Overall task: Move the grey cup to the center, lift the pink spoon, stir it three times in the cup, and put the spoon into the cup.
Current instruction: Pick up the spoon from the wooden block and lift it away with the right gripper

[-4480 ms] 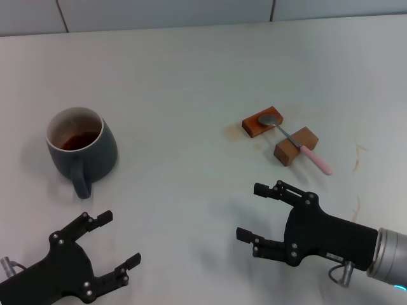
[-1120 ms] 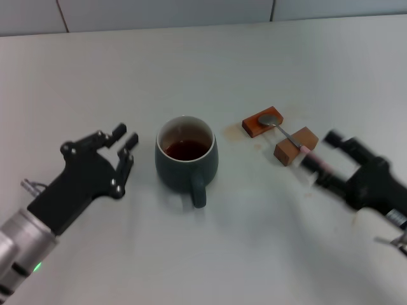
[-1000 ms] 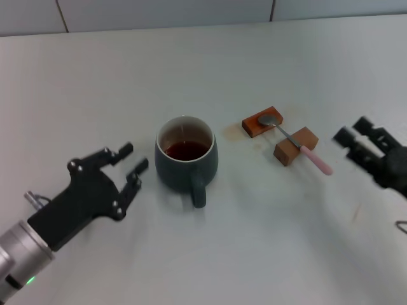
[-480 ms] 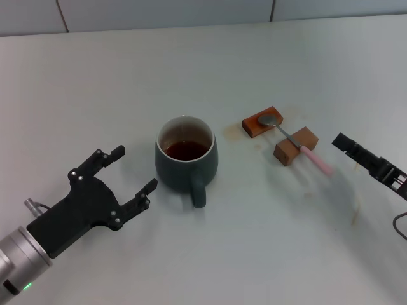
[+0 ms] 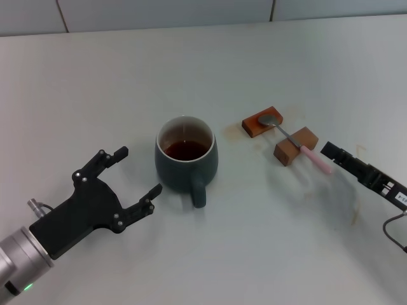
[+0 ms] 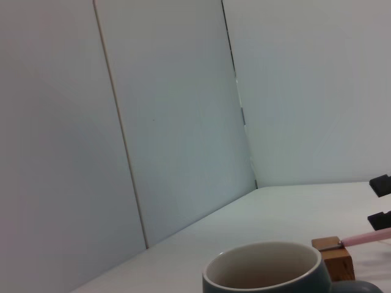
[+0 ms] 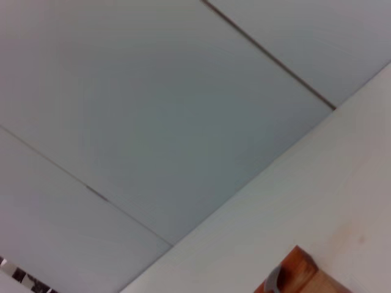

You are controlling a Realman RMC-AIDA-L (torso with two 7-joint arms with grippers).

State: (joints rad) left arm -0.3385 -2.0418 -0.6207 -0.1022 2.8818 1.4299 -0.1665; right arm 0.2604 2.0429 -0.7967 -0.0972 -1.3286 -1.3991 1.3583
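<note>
Two grippers are in the head view, one at each lower side of the frame. Left gripper (image 5: 133, 176): lower left, black, fingers spread wide and holding nothing; one fingertip lies near the grey cup's wall, the other sits farther up and to the left, neither touching the cup.

Grey cup (image 5: 186, 154): upright at centre frame on the white table (image 5: 191, 63), handle pointing toward the bottom of the frame, brown liquid visible inside against the pale inner wall. In the left wrist view the cup's rim (image 6: 263, 271) fills the lower middle.

Pink spoon (image 5: 294, 143): right of the cup, well apart from it. Its silver bowl rests on a flat brown wooden block (image 5: 262, 121), its neck crosses a second wooden block (image 5: 295, 146), and the pink handle slopes off that block toward the lower right.

Right gripper (image 5: 332, 152): enters from the right edge, its black tip just beside the end of the pink handle. Contact with the handle cannot be told from the head view. The left wrist view shows two dark fingertips (image 6: 380, 185) at the right edge, both above the pink handle, with a gap between them, so the jaws stand apart and not clenched on the spoon.

Right wrist view: mostly wall panels, with a corner of a wooden block (image 7: 305, 274) and a sliver of grey metal at the bottom edge
</note>
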